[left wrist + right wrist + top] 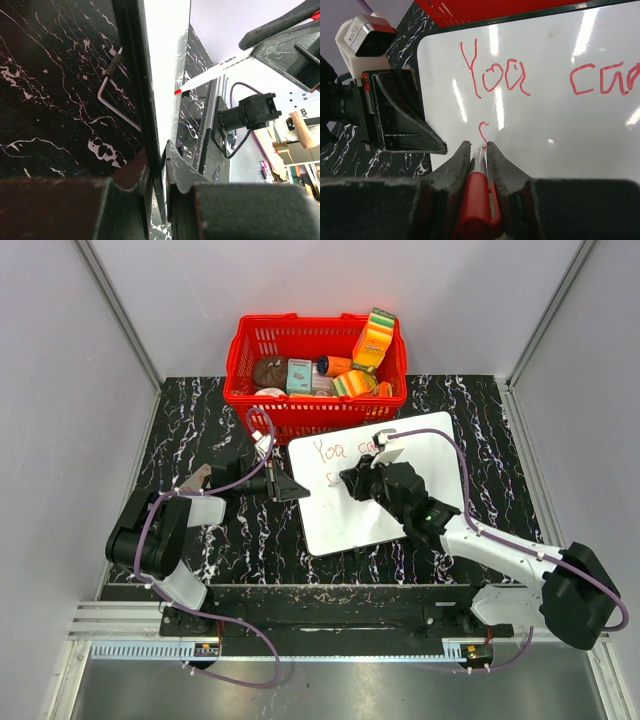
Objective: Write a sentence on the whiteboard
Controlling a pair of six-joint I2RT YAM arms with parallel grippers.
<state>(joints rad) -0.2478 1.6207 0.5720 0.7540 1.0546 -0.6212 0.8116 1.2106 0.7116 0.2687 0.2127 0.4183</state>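
While the left gripper [287,486] pinches the whiteboard [345,525] by its left rim to steady it, the right gripper [476,150] clamps the marker [479,195], tip on board, to write | whiteboard: askew at bench centre, near basket [250,350] at far edge | sentence [495,75]: second line barely begun.

Handwritten in red on the whiteboard [560,130], an unfinished sentence [495,75]: "You" at far left, "can" to its right, partly cut off. Beneath "You", nearer, a lone "S". On the marker [220,70] barrel, small print, too blurred to read.
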